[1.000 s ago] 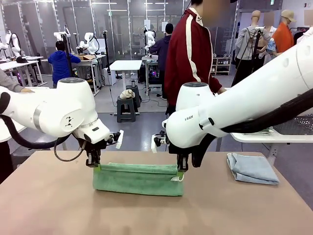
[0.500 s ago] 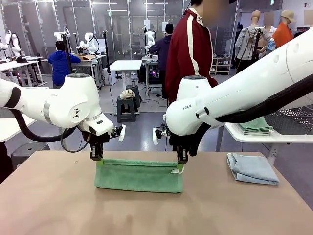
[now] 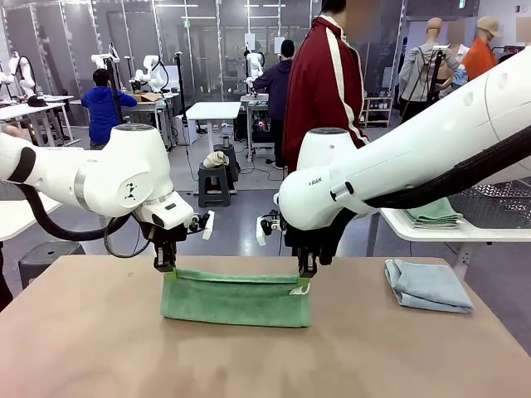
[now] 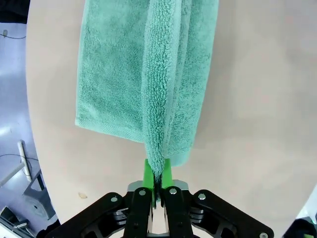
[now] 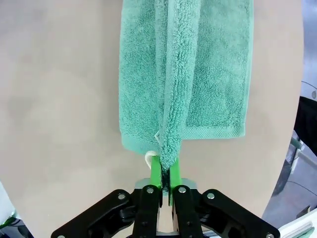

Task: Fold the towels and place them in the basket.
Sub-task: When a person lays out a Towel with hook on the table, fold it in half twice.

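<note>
Green towel (image 3: 236, 300) lies folded lengthwise at mid-table (image 3: 99, 348), its upper edge lifted at both ends. Front view: left gripper (image 3: 165, 267) is pinched on the towel's left top corner, right gripper (image 3: 306, 272) on its right top corner, beside a white tag (image 3: 300, 290). A grey towel (image 3: 427, 286) lies folded on the table, well apart to the right. The basket (image 3: 502, 207) stands on a side table (image 3: 448, 233) behind the right arm. Left wrist view: left gripper (image 4: 157, 176) is clamped tight on the green towel's (image 4: 148, 74) raised fold; the lower layer rests on the table (image 4: 257, 99). Right wrist view: right gripper (image 5: 166, 178) is clamped likewise on the green towel's (image 5: 183, 74) fold, the tag (image 5: 148, 157) just beside the pads.
</note>
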Available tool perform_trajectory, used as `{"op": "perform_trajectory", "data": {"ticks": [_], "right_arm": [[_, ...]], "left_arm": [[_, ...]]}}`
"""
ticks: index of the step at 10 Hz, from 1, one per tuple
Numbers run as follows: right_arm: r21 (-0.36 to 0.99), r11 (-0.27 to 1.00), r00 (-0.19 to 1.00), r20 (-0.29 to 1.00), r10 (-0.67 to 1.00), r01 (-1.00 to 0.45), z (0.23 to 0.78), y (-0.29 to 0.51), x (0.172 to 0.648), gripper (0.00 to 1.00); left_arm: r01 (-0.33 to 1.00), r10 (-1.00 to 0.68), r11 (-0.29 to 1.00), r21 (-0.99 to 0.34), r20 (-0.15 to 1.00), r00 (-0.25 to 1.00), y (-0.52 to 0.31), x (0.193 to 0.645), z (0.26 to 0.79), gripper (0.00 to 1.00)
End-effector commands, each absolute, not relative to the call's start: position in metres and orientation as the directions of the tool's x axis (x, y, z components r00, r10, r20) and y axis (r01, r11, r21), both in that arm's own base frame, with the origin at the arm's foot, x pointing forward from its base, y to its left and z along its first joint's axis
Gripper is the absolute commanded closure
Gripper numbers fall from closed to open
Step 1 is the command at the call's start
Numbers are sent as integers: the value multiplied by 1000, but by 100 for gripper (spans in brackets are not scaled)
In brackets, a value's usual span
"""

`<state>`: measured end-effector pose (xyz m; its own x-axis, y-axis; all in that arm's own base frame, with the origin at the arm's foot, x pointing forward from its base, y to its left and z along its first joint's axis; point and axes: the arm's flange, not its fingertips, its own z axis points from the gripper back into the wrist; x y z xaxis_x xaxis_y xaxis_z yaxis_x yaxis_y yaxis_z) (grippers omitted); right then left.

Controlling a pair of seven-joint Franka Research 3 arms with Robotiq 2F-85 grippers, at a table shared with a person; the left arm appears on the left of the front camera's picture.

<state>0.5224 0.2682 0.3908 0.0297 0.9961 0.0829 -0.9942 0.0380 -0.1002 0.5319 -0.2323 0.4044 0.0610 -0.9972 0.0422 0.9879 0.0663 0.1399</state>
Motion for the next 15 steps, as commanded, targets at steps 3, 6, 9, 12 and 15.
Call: {"op": "perform_trajectory", "data": {"ticks": [3,6,9,12,15], "right_arm": [[-87,23,14,100,995,-996,381,268,543,92],[-73,16,8,111,994,-997,370,265,559,92],[-76,4,-5,120,993,-997,359,259,579,92],[-88,-20,-31,125,992,-996,352,259,595,92],[-83,-11,-22,134,991,-996,339,258,609,92]], "left_arm": [[995,-996,43,87,76,36,-228,554,394,93],[997,-996,48,55,75,44,-225,571,384,93],[997,-996,54,56,67,50,-220,592,375,93],[996,-995,74,41,67,71,-213,611,364,93],[996,-994,80,37,83,77,-208,623,351,93]]}}
